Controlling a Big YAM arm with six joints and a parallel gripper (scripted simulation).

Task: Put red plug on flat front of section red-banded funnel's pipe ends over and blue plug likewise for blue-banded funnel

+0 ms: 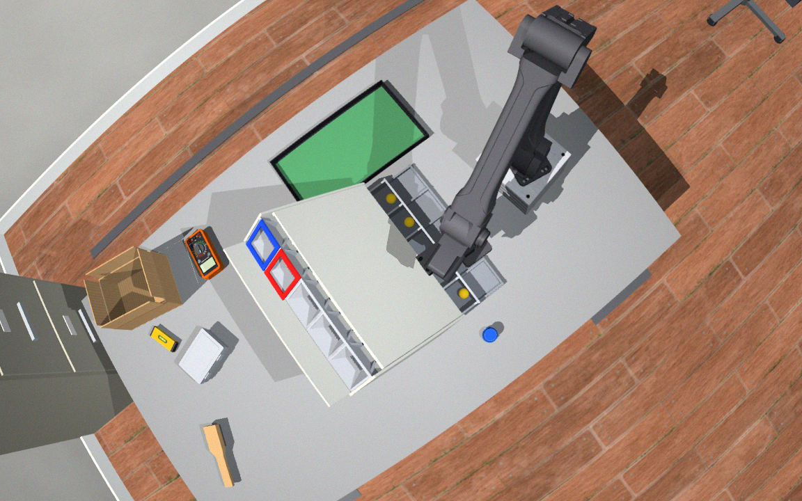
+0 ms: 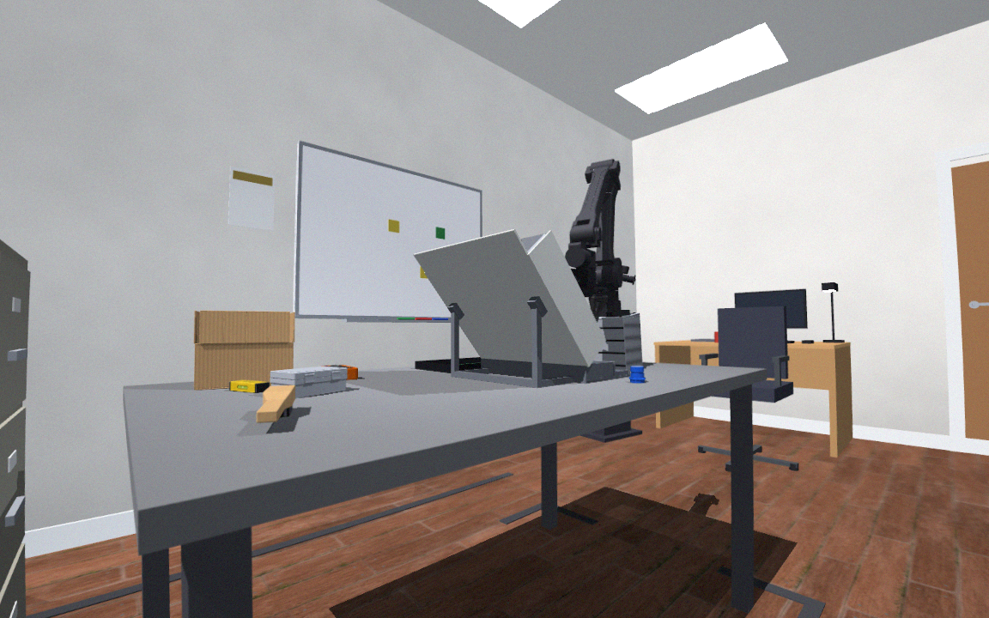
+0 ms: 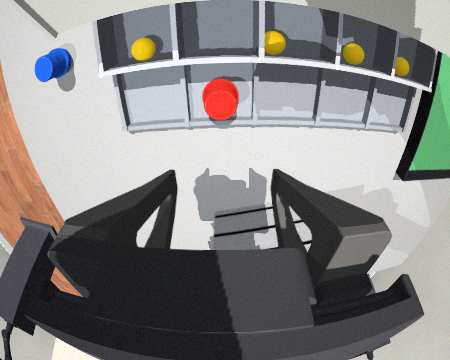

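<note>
In the wrist view my gripper (image 3: 223, 178) is open and empty, above the bare table in front of the row of sections. The red plug (image 3: 220, 98) stands on the flat front part of the second section from the left. The blue plug (image 3: 52, 64) (image 1: 489, 334) (image 2: 638, 373) stands on the table beside the row's end. Yellow marbles (image 3: 143, 49) (image 3: 274, 42) (image 3: 353, 53) (image 1: 464, 292) lie in several back compartments. The blue-banded funnel (image 1: 261, 243) and the red-banded funnel (image 1: 282, 275) sit at the top of the sloped cover (image 1: 354, 268). The arm hides the red plug in the overhead view.
A green tray (image 1: 354, 142) (image 3: 442, 120) lies beside the row's far end. A multimeter (image 1: 205, 252), a cardboard box (image 1: 127, 287), a white case (image 1: 201, 355), a yellow level (image 1: 163, 337) and a wooden block (image 1: 219, 451) lie beyond the funnels. The table edge is near the blue plug.
</note>
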